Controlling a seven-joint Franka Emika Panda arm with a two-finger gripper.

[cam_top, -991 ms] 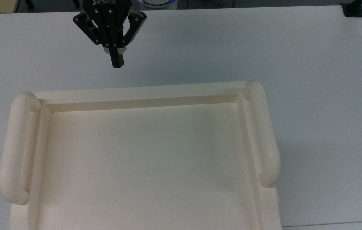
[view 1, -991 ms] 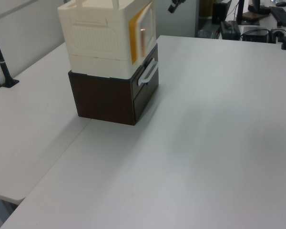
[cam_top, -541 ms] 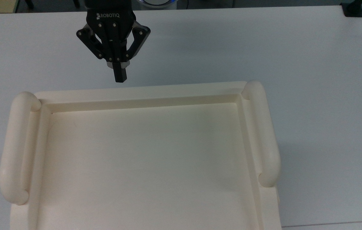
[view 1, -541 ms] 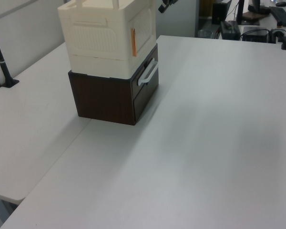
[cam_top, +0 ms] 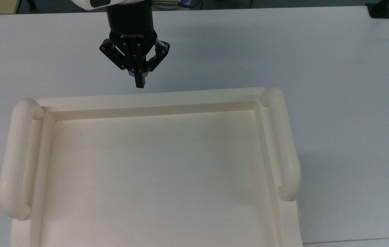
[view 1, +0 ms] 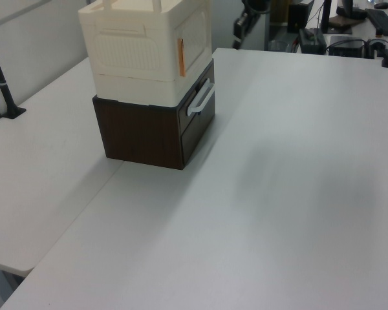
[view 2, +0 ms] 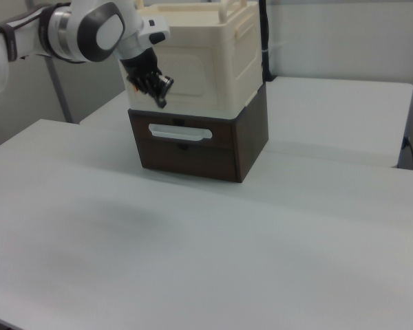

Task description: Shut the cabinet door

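The tool [cam_top: 140, 83] hangs just beyond the far edge of the cabinet [cam_top: 153, 99], fingers pressed together on nothing, apparently placed to push; the cabinet door [view 1: 197, 32] lies flush against the front, seemingly closed; the cabinet's recessed top holds nothing, stacked on a dark drawer unit [view 2: 199, 148] on the counter [cam_top: 283, 51].

We see the cabinet [cam_top: 153, 178] cut off by the top view's bottom edge; in the right view, the gripper [view 2: 160, 91] hides part of its front.
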